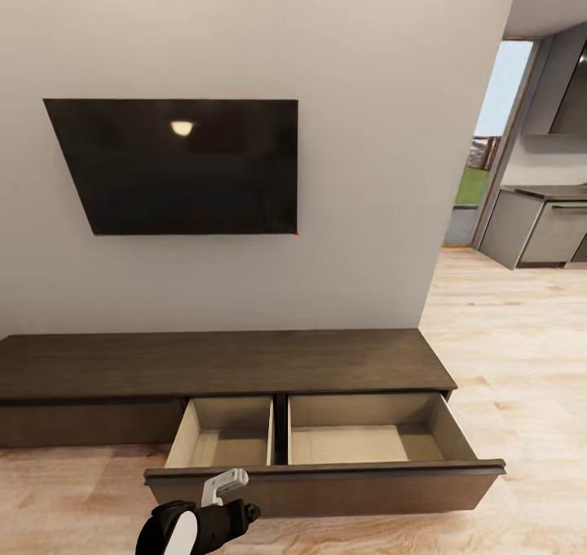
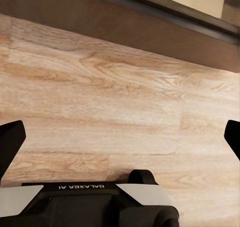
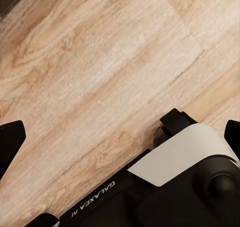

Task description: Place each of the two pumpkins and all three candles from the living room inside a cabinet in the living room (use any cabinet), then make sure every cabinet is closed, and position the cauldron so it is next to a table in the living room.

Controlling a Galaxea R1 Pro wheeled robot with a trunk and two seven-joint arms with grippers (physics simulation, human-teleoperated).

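The cabinet [image 1: 220, 363] is seen at twelve o'clock under a wall television [image 1: 175, 166], with one wide drawer [image 1: 326, 486] pulled out and both pale compartments bare. No pumpkins or candles are seen inside it. The left claw [image 2: 120, 137] and the right claw [image 3: 120, 137] are held wide open, gripping nothing, over the wooden floor [image 3: 100, 62]. If the drawer is to be shut, its front is probably best pushed squarely near the middle, so that it slides straight.
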